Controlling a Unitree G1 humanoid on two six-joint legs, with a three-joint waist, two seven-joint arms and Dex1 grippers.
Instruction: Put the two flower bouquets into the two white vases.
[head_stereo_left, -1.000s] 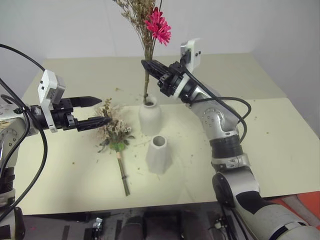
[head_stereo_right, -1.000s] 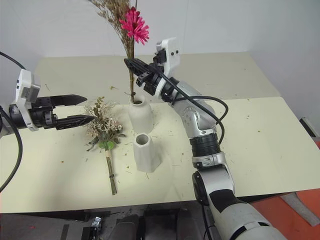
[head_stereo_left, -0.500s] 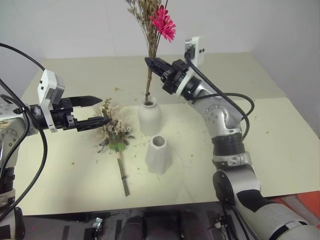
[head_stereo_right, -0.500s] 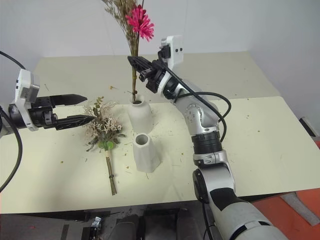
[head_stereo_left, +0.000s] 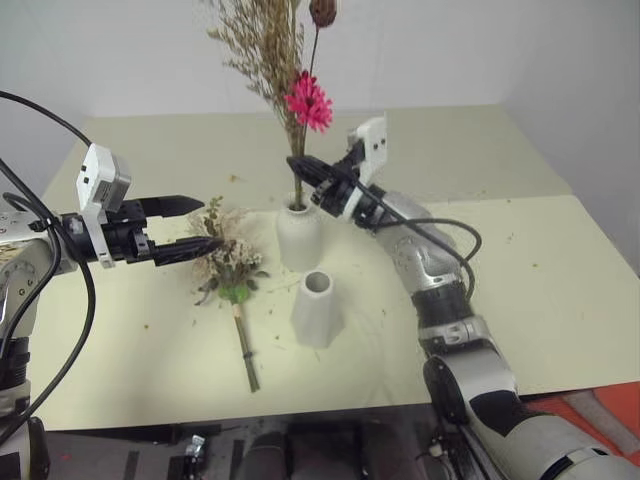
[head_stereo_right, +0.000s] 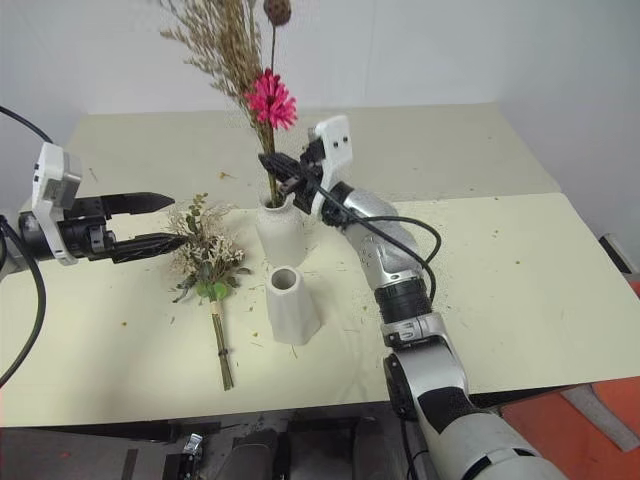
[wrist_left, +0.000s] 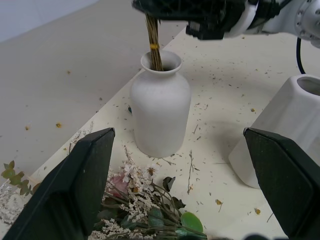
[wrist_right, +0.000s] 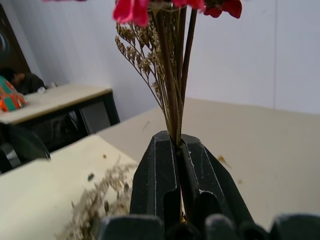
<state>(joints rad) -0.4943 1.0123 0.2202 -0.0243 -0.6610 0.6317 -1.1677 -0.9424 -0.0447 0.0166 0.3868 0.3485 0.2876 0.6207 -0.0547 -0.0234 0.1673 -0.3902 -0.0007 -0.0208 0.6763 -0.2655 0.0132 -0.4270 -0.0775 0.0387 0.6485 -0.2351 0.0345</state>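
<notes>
Right gripper (head_stereo_left: 300, 165) clamps slim bouquet (head_stereo_left: 290, 90); left wrist view shows stems inside bottle vase (wrist_left: 160, 107).

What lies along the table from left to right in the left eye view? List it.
Left tool → rose bouquet → bottle vase holding the grass bouquet → right tool. The cone vase overlaps, so it is left out.
</notes>
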